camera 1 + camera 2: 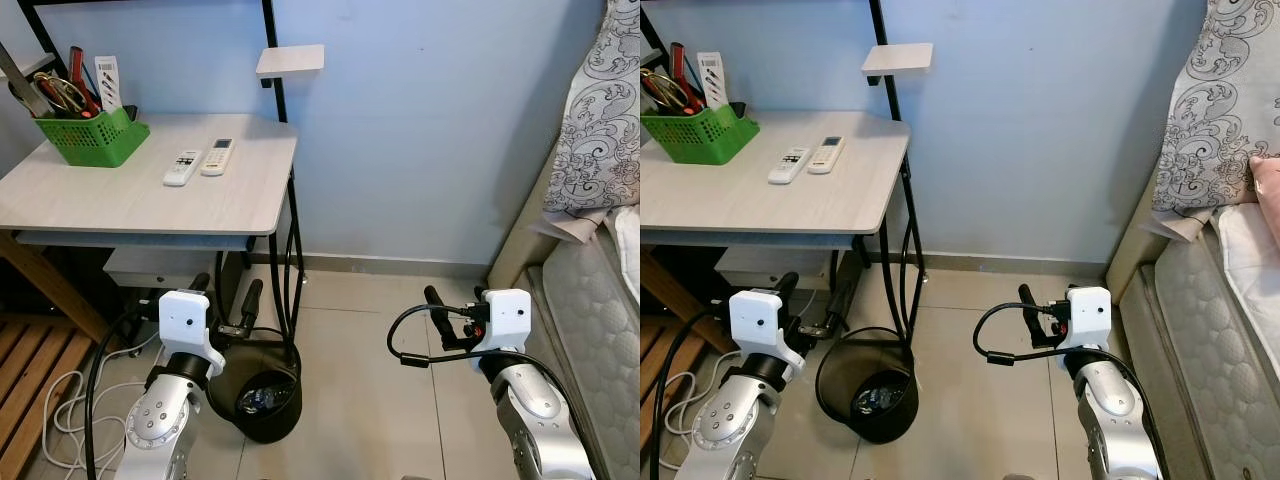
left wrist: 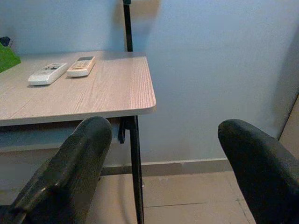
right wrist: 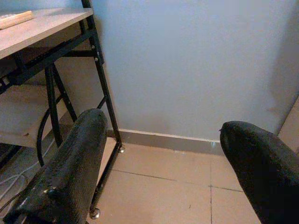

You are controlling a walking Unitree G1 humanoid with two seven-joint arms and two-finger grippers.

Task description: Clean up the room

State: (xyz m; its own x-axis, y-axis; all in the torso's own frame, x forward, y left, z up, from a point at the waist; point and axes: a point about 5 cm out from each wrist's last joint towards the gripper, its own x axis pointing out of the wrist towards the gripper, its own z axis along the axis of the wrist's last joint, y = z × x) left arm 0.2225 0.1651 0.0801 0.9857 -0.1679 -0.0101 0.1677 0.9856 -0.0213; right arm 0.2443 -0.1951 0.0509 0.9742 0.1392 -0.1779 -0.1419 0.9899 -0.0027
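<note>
A black waste bin (image 1: 272,424) with some crumpled rubbish inside stands on the tiled floor beside the desk leg. My left gripper (image 1: 226,292) hovers just above and behind it, open and empty. My right gripper (image 1: 456,297) is open too, holding nothing, out over the bare tiles between the desk and the bed. On the wooden desk (image 1: 120,200) lie two white remote controls (image 1: 182,167) (image 1: 217,156) side by side. A green basket (image 1: 92,137) of scissors and pens stands at the desk's back left. The left wrist view looks past its fingers (image 2: 70,177) to the remote controls (image 2: 46,73).
A bed with a quilted mattress (image 1: 590,330) and a patterned blanket (image 1: 600,120) lines the right side. Black cables (image 1: 290,260) hang by the desk's metal legs, and white cables (image 1: 60,400) lie on the floor at left. A blue wall closes the back. A small shelf (image 1: 290,60) juts out above the desk.
</note>
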